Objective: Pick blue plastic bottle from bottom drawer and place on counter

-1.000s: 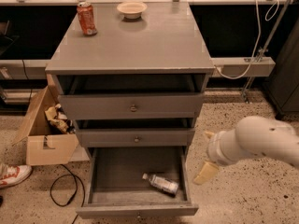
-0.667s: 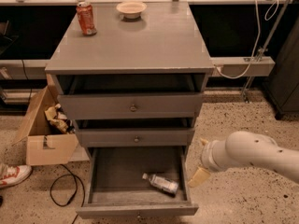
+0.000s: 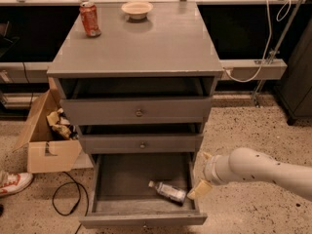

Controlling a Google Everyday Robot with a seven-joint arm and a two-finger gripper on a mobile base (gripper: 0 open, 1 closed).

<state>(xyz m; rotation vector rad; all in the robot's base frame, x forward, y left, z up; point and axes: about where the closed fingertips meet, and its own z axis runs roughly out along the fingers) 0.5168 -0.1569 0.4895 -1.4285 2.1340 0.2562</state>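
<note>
The blue plastic bottle lies on its side on the floor of the bottom drawer, near the drawer's front right corner as seen. Its long axis runs slantwise: the white cap points toward the drawer's back left, the base toward its right wall. The hand hangs just outside that right wall, released, its two fingers apart. So the bottle lies close beside it, inward across the wall and lower. Whether the lower finger touches the drawer's wall, I cannot tell. The arm is cut off at the picture's edge.
</note>
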